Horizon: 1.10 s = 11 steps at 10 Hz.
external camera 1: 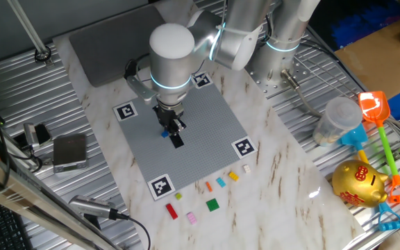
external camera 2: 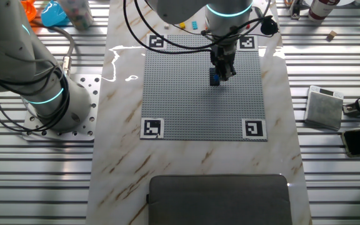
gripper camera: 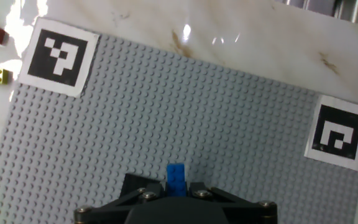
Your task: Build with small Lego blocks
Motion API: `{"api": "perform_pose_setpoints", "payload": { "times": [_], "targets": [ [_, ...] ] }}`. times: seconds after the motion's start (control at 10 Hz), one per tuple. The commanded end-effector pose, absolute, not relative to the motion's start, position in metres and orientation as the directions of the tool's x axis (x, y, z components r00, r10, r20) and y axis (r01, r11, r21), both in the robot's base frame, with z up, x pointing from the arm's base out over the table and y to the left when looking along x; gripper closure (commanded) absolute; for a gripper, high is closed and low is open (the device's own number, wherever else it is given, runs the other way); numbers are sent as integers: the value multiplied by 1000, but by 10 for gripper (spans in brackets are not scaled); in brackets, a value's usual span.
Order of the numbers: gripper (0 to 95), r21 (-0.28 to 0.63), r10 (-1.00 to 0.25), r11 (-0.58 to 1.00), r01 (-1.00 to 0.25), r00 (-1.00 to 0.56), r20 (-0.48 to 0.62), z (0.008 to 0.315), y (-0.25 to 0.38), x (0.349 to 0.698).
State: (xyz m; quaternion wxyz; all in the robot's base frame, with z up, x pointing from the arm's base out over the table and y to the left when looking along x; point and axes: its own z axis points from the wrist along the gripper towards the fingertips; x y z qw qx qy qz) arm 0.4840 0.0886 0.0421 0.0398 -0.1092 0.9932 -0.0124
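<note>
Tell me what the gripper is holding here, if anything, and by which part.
The gripper holds a small blue Lego block above the grey studded plate, its fingers closed on the block's two opposite sides; the block's end sticks out past the fingertips.

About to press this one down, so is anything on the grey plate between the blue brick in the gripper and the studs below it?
Yes, a black piece: the blue brick sits between the gripper fingers above the black piece on the grey plate.
</note>
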Motion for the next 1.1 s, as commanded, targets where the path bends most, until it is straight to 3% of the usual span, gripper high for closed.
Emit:
{"api": "perform_pose_setpoints", "payload": {
  "times": [0.1, 1.1],
  "targets": [
    [950, -13, -175, 985, -175, -982, -76, 44, 91, 481],
    [950, -12, -237, 972, -236, -971, -40, 41, 89, 479]
  ]
}}
